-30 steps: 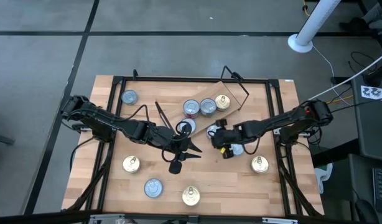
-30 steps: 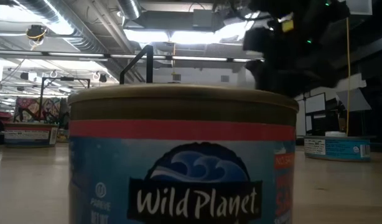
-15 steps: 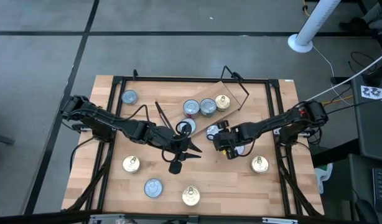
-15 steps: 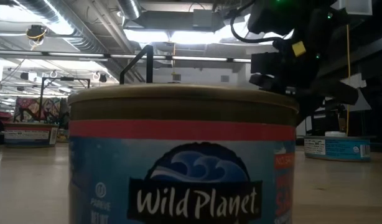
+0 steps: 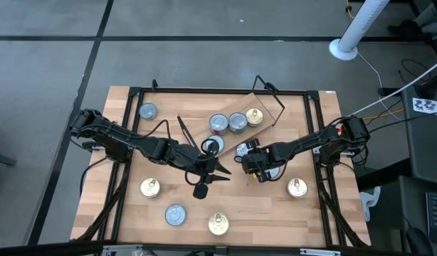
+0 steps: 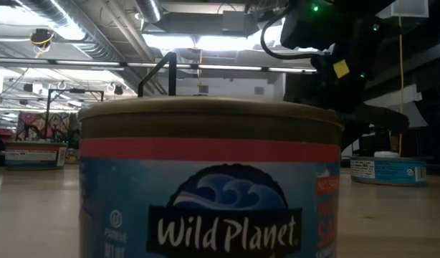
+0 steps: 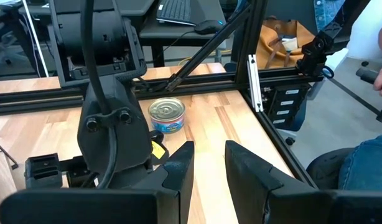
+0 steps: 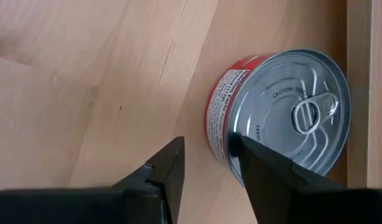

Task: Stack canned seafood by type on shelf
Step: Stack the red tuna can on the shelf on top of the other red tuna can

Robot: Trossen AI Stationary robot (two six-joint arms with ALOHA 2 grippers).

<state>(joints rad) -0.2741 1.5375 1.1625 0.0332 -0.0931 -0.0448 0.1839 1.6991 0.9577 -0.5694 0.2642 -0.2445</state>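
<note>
The shelf (image 5: 236, 131) is a light plank on black wire legs, lying askew at the table's middle far side. Three silvery-topped tins (image 5: 218, 123) and a gold tin (image 5: 254, 117) stand on it. My right gripper (image 5: 248, 162) (image 8: 206, 146) is open over the edge of a silvery-topped, red-labelled tin (image 8: 278, 112) (image 5: 243, 149), which stands on the table beside the shelf's near edge. One finger is over the tin's rim and the other over bare table. My left gripper (image 5: 222, 171) (image 7: 208, 152) waits open near the table's middle, close to another silvery tin (image 5: 213, 146). My right gripper comes at the red-labelled tin from above, pointing down. One fingertip (image 8: 241, 149) overlaps the tin's rim (image 8: 217, 134) on the side away from the shelf. I cannot tell whether it touches the tin. The tin stands flat on the table.
More tins stand about the table: blue ones (image 5: 147, 111) (image 5: 175, 214) and gold ones (image 5: 149, 188) (image 5: 218, 224) (image 5: 297, 188). The low view is mostly filled by one blue-labelled tin (image 6: 209, 179) close to the camera. A black frame (image 5: 133, 92) runs round the table.
My right gripper has come down, closer to the red-labelled tin beside the shelf. The tins and the shelf have kept their places.
</note>
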